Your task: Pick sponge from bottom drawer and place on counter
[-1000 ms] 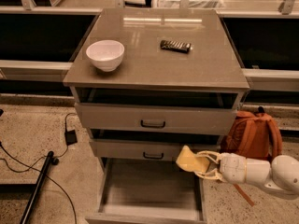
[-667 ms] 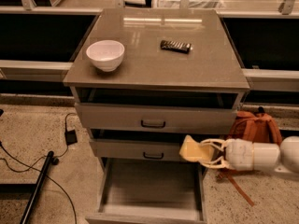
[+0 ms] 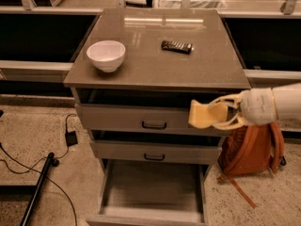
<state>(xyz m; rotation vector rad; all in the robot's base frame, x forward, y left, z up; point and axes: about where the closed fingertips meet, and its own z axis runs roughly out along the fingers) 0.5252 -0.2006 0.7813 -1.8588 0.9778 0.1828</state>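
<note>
- I've brought the claw (image 3: 217,113) up since a second ago; it's level with the top drawer (image 3: 136,118), clamped on the sponge (image 3: 202,116).
- The bottom drawer (image 3: 153,192) stands open.
- The worktop (image 3: 141,69) carries a white bowl (image 3: 106,54) and a dark bar (image 3: 177,46); an orange backpack (image 3: 254,147) sits on the floor.

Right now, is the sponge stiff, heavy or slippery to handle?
Likely soft: the sponge looks bent in the tool, shut on it before the top drawer. Probably light: small, thin block. Flat-sided, so unlikely to roll on the counter.
</note>
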